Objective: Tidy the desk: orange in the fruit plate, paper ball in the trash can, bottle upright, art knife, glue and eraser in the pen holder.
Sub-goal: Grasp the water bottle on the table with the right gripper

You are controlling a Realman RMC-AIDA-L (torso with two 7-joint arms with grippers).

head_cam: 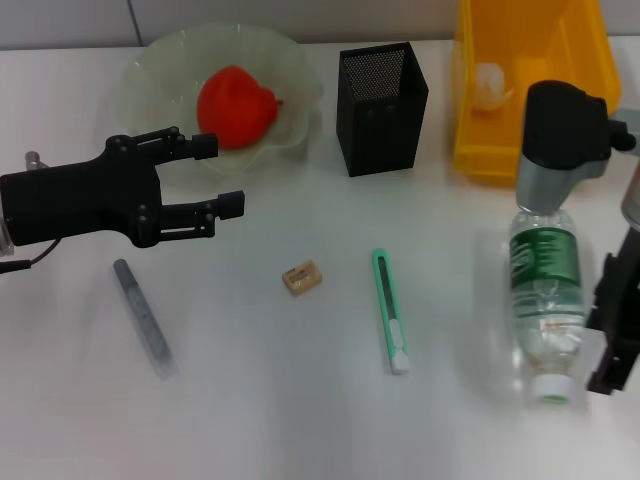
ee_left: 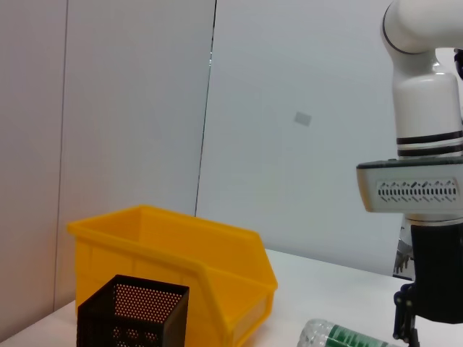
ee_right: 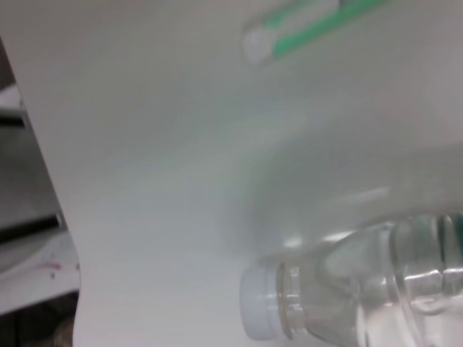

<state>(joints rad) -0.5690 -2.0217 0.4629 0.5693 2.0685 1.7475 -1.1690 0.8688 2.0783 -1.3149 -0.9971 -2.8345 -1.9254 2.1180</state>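
The orange [head_cam: 235, 105] lies in the translucent fruit plate [head_cam: 295, 70] at the back left. My left gripper [head_cam: 215, 177] hovers open and empty just in front of the plate. A white paper ball [head_cam: 490, 84] sits in the yellow trash can [head_cam: 530, 150]. The bottle [head_cam: 545, 295] lies on its side at the right, its cap [ee_right: 257, 303] toward the table's front. My right gripper [head_cam: 612, 330] is close beside the bottle at the picture's edge. The green art knife [head_cam: 390, 312], tan eraser [head_cam: 302, 277] and grey glue [head_cam: 143, 318] lie on the table. The black mesh pen holder [head_cam: 383, 108] stands at the back.
The white table [head_cam: 250, 400] runs to the front edge. In the left wrist view, the pen holder [ee_left: 134, 311] stands before the yellow bin [ee_left: 173, 246], with the right arm [ee_left: 427, 181] above the bottle [ee_left: 340, 336]. The knife's tip [ee_right: 304, 25] shows near the bottle.
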